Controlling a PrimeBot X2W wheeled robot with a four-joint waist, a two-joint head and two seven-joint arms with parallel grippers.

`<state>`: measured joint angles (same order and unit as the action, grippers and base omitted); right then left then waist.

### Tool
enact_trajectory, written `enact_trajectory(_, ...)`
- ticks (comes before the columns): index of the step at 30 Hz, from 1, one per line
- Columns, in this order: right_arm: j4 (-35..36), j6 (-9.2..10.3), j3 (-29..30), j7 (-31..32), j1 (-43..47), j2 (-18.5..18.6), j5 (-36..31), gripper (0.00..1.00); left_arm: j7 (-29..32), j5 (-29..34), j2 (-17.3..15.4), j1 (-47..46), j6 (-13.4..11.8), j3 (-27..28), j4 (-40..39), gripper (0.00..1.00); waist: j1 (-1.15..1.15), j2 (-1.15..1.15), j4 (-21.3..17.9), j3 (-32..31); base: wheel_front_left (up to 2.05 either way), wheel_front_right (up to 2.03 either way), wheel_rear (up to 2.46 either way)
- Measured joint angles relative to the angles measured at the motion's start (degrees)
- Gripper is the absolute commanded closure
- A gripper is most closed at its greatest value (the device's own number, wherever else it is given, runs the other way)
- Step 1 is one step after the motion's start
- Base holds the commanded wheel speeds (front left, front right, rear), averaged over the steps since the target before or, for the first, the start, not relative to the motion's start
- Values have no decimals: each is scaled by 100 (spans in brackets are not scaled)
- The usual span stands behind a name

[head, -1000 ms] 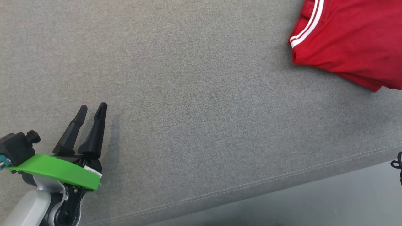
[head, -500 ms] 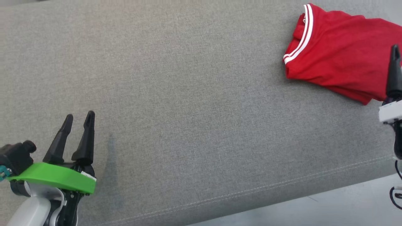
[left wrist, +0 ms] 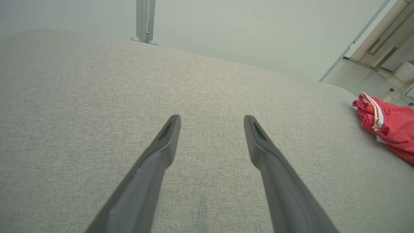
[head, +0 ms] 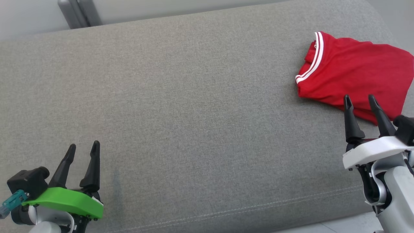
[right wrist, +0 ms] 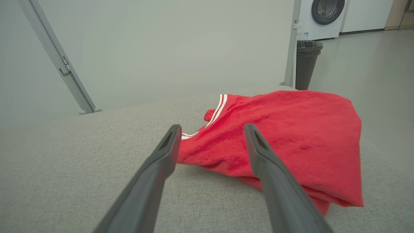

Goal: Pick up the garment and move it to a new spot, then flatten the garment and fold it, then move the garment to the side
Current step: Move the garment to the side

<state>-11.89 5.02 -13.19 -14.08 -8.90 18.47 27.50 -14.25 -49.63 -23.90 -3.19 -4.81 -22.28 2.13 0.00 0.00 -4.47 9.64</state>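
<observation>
Red cotton-like fabric with white-striped trim, the garment lies in a loosely folded bundle near the far right end of the long grey fabric-covered cushion, with layers stacked at its near edge and the striped collar band turned toward the cushion's middle. It looks folded in a rough way and already set off to one side, so the task may be near its end; equally, this could be the starting heap, and the pictures alone cannot settle which. No part of the garment is spread flat now.

The right hand hovers just short of the garment's near edge, its two dark fingers spread apart and holding nothing; in the right wrist view the garment sits directly beyond those fingers. The left hand is well away from the garment, above the cushion's near left part, also open and empty.
</observation>
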Motion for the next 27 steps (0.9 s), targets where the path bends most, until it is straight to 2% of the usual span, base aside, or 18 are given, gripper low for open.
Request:
enact_trajectory(7,44,73,-193,-1,213,-1,-358,0,-14,291,227,30,0,349,-2,0,0,0,96,-277,0,0,0)
enact_trajectory(14,48,116,-291,-2,247,43,-635,0,-16,503,300,250,0,549,34,0,0,0,83,-502,0,0,0)
enact_trajectory(27,-78,153,-290,0,249,-60,-638,0,-16,755,488,319,19,751,142,0,0,0,12,-722,0,0,0)
